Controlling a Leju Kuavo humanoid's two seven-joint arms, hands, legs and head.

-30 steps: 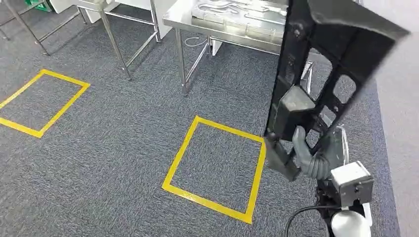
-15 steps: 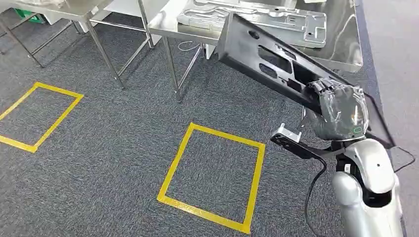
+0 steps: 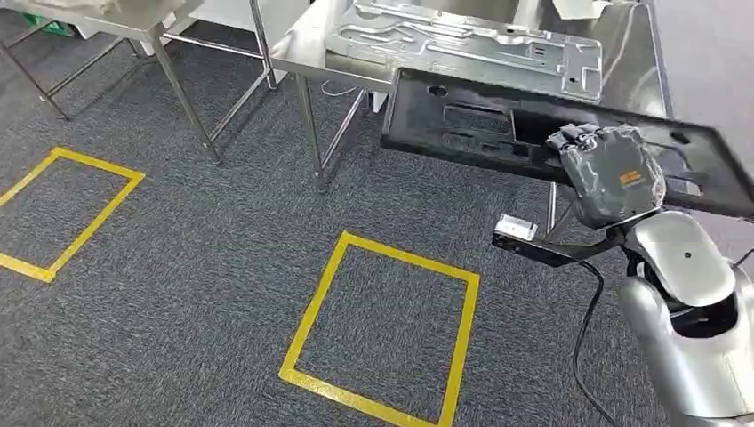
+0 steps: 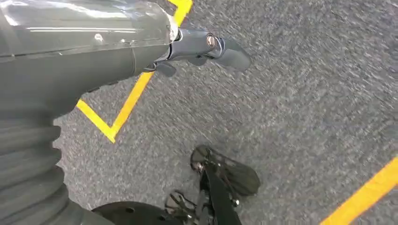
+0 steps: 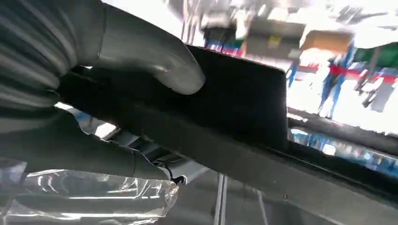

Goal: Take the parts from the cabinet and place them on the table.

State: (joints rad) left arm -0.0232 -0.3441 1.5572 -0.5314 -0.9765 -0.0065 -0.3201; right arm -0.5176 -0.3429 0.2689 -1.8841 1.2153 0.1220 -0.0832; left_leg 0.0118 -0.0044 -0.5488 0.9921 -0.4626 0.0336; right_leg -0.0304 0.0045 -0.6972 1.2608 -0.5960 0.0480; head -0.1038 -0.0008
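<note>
A long black plastic panel [image 3: 480, 124] with cut-outs lies nearly level in the air, its far end over the front edge of the steel table [image 3: 624, 53]. My right hand [image 3: 610, 173], wrapped in clear film, grips the panel near its middle. In the right wrist view the thumb of that hand [image 5: 117, 51] presses on the panel's black face [image 5: 234, 98]. A silver stamped metal part [image 3: 462, 44] rests flat on the table behind the panel. My left hand [image 4: 94, 47] hangs over the carpet with its fingers [image 4: 206, 46] stretched out and nothing in them.
A second steel table [image 3: 151, 18] stands at the far left, its legs on the grey carpet. Two yellow tape squares mark the floor, one in front of me [image 3: 382, 329] and one to the left [image 3: 53, 213]. A black cable [image 3: 582, 329] hangs by my right arm.
The black panel has swung from upright to nearly level and now reaches over the table's edge, still in my right hand. The view has shifted slightly toward the table.
</note>
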